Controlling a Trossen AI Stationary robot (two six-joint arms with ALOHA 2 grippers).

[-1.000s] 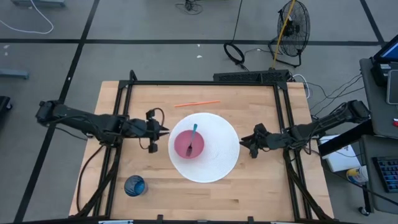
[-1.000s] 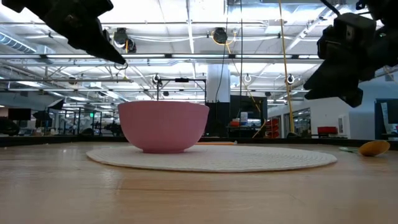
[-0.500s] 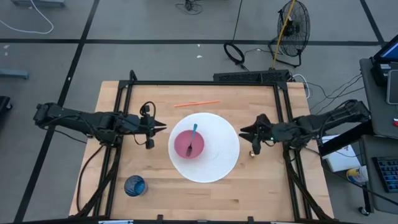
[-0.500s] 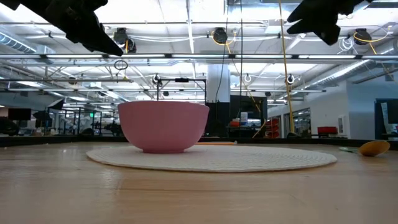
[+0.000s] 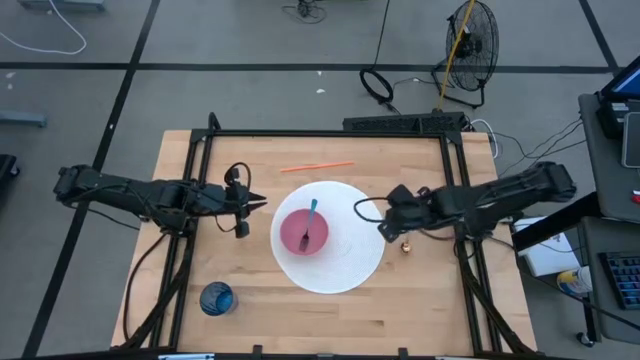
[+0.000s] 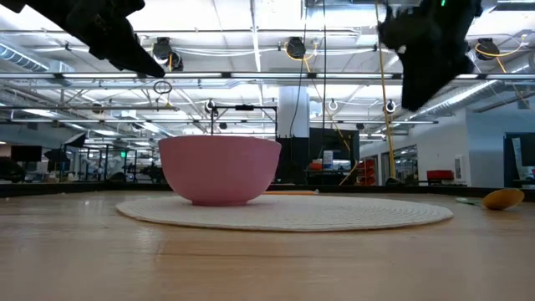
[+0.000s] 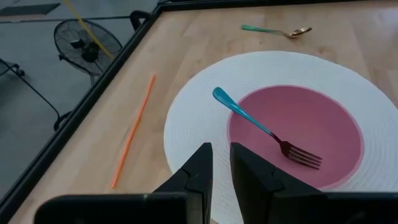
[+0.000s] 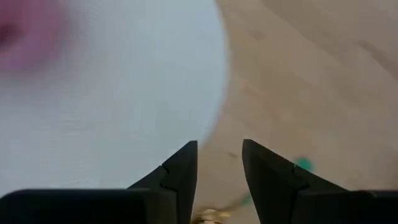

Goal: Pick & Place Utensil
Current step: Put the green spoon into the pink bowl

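A pink bowl stands on a round white placemat. A fork with a teal handle lies in it, tines on the bowl's floor and handle leaning on the rim. A spoon with a teal handle and a gold bowl lies flat on the wood by the placemat's right edge. My right gripper hangs over that edge, raised and a little open, with the spoon just below it. My left gripper waits left of the placemat, with a narrow gap between its fingers.
An orange straw lies on the wood beyond the placemat. A blue cup stands near the table's front left corner. A black frame runs along the table's far and side edges. Bare wood lies in front of the placemat.
My right gripper has risen from low beside the placemat's right edge and tipped its fingers downward. The spoon beneath it has stayed put. My left gripper has risen slightly. Bowl and fork have not moved.
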